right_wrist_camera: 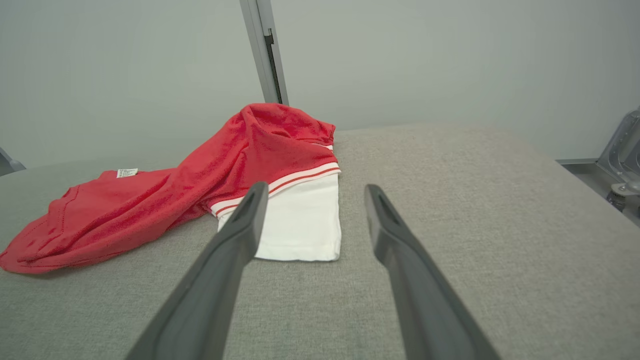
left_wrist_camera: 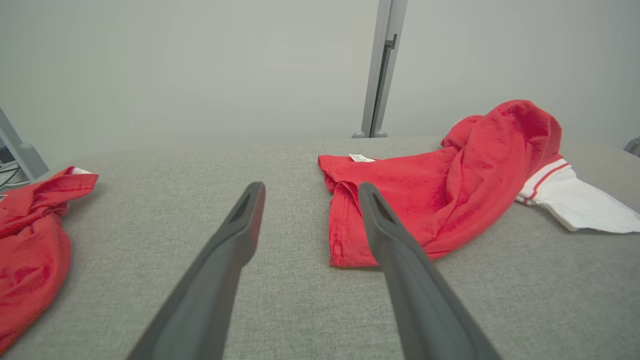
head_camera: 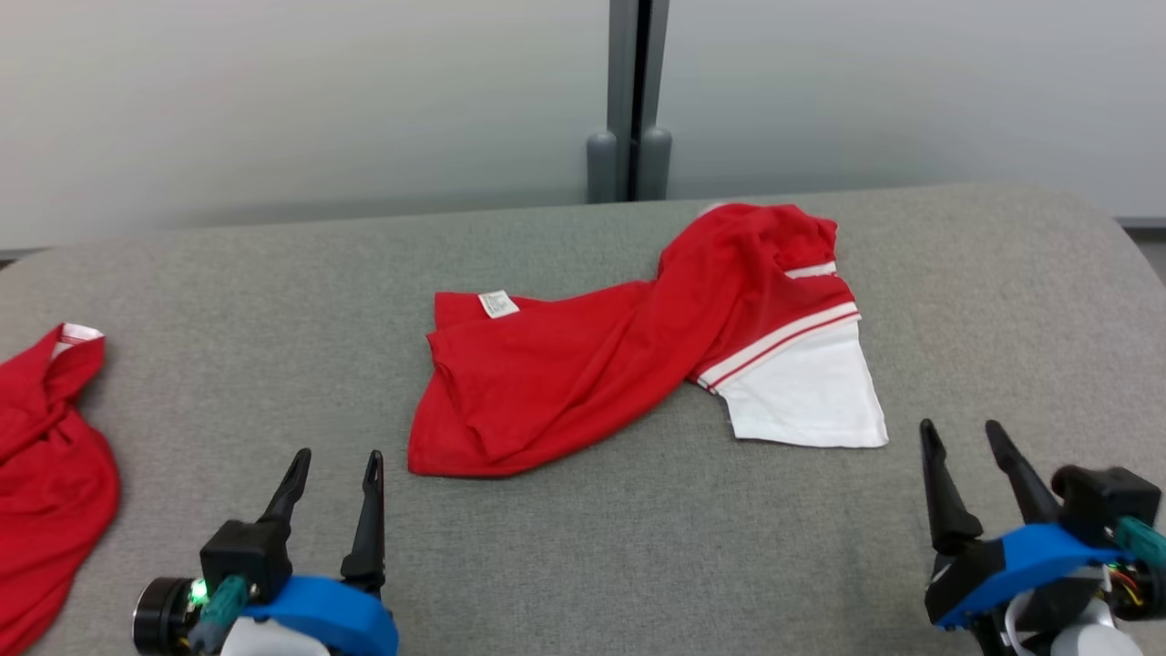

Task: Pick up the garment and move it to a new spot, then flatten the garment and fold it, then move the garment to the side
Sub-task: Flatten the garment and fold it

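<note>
A red garment (head_camera: 583, 364) with a white, red-striped sleeve lies crumpled across the middle of the grey table, a small white label near its far left corner. It lies ahead and right of the fingers in the left wrist view (left_wrist_camera: 430, 195) and ahead and left in the right wrist view (right_wrist_camera: 200, 200). My left gripper (head_camera: 335, 460) stands open near the front edge, left of the garment's hem, nothing between its fingers (left_wrist_camera: 235, 240). My right gripper (head_camera: 961, 430) is open at the front right, just right of the white sleeve (right_wrist_camera: 300, 220), touching nothing.
A second red garment (head_camera: 46, 474) lies bunched at the table's (head_camera: 638, 547) left edge, also seen in the left wrist view (left_wrist_camera: 30, 240). A grey post (head_camera: 630, 100) stands against the pale wall behind the table. Bare grey cloth surface stretches along the front and the right side.
</note>
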### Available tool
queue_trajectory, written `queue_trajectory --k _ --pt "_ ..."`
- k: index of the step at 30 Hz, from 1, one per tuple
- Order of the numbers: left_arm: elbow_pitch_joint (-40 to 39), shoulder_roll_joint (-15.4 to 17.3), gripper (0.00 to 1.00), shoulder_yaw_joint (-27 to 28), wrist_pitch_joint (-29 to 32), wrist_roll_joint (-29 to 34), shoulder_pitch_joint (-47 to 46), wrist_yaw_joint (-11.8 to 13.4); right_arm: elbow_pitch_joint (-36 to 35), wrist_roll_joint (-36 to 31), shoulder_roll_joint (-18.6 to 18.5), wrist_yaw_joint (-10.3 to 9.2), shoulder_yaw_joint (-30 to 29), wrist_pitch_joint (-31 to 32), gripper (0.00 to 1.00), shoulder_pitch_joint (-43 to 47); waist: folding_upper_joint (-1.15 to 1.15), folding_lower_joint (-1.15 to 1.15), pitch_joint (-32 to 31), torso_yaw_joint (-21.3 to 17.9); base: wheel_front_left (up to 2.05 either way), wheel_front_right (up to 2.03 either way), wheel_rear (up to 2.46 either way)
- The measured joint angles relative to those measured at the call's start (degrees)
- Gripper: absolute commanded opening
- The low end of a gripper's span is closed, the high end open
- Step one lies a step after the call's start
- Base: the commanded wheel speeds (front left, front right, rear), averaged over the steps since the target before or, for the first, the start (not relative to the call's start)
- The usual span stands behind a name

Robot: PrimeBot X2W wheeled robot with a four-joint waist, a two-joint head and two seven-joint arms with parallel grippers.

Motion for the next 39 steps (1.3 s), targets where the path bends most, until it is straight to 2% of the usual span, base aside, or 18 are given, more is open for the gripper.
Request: queue_trajectory --k 5,9,19,28,35,36,37,38,39 --pt "6.5 -0.9 1.0 -1.6 6.1 -1.1 -6.0 -1.7 5.6 -0.3 0.0 -0.01 -0.5 6.4 1.0 -5.6 0.01 0.01 3.1 -1.2 0.0 0.0 0.0" --pt "12.4 -2.0 1.0 -2.1 9.8 -1.9 -10.5 -2.3 11.3 -0.8 0.0 -0.01 -0.3 8.5 1.0 -11.2 0.01 0.01 5.4 -1.8 0.0 0.0 0.0" --pt "22.3 -3.9 1.0 -3.8 12.3 -2.5 -16.9 -4.7 26.0 -2.1 0.0 0.0 1.9 6.1 1.0 -21.0 0.01 0.01 9.1 -1.7 0.0 0.0 0.0" --pt "25.4 -5.9 1.0 -5.4 13.6 -2.5 -20.1 -5.0 35.3 -6.4 0.0 0.0 -0.6 4.6 1.0 -25.0 0.01 0.0 10.8 -1.0 0.0 0.0 0.0" --pt "27.1 -6.8 1.0 -6.1 15.8 -3.8 -21.7 -6.5 41.0 -5.7 -0.3 -0.02 0.3 3.1 1.0 -28.8 -0.01 -0.01 11.7 -0.3 0.0 0.0 0.0" --pt "27.2 -7.0 0.9 -6.3 16.2 -4.0 -21.8 -6.8 41.8 -5.5 -0.4 -0.09 0.5 3.1 0.58 -29.1 -0.01 -0.01 11.6 -0.2 0.0 0.0 0.0" --pt "27.2 -7.1 0.76 -6.4 16.5 -4.3 -21.8 -7.3 42.4 -5.5 -0.5 -0.1 0.8 2.9 0.34 -29.5 -0.01 -0.01 11.6 -0.1 0.0 0.0 0.0" --pt "27.2 -7.3 0.42 -6.6 16.5 -4.5 -21.8 -7.7 43.0 -5.5 -0.6 -0.1 1.2 2.9 0.0 -29.7 -0.01 -0.01 11.6 0.0 0.0 0.0 0.0" --pt "27.2 -7.5 0.11 -6.9 16.5 -4.6 -21.8 -8.2 43.6 -5.5 -0.6 -0.09 1.6 2.9 0.0 -30.0 -0.01 -0.01 11.5 0.1 0.0 0.0 0.0"
